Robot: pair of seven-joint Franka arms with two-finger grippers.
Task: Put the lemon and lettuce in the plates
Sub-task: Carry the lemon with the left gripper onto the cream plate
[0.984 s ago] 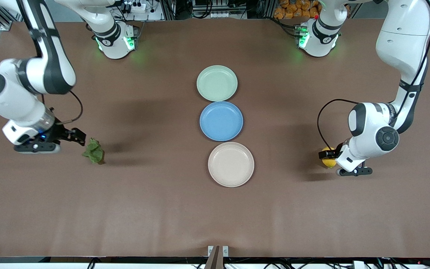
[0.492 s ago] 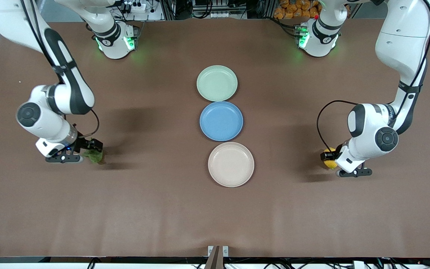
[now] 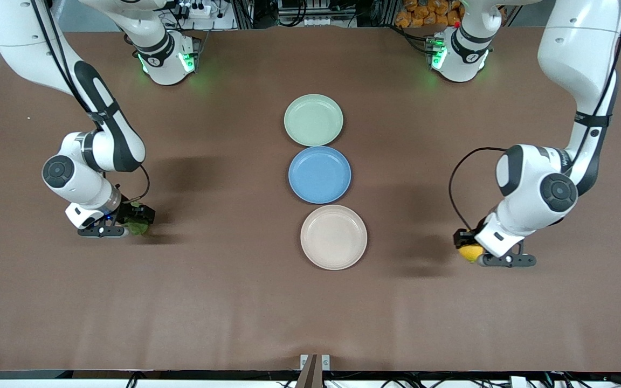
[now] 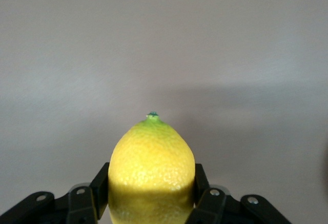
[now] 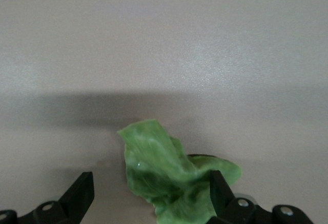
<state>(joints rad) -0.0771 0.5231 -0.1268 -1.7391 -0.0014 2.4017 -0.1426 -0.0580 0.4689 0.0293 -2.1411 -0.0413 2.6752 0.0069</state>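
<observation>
I see the brown tabletop (image 3: 235,302) spread under both arms, with three plates in a line down its middle. The pale green plate (image 3: 313,119) lies farthest from the front camera, the blue plate (image 3: 319,174) sits just beside it in the middle, and the cream-beige plate (image 3: 333,236) is the nearest of the three; all three are bare. Toward the right arm's end of the tabletop, my right gripper (image 3: 137,222) is down low around the lettuce (image 3: 138,227). In the right wrist view its two fingers (image 5: 81,196) stand wide apart, one on each side of the crumpled green leaf (image 5: 171,175), which rests on the tabletop between them without being pinched. Toward the left arm's end, my left gripper (image 3: 468,245) is clamped onto the lemon (image 3: 471,252). The left wrist view shows both fingers (image 4: 202,196) pressed against the flanks of the yellow fruit (image 4: 152,175), its small green-tipped end pointing away from the wrist. From the front view the lemon sits about level with the cream-beige plate and well apart from it; it is lifted clear of the tabletop.
</observation>
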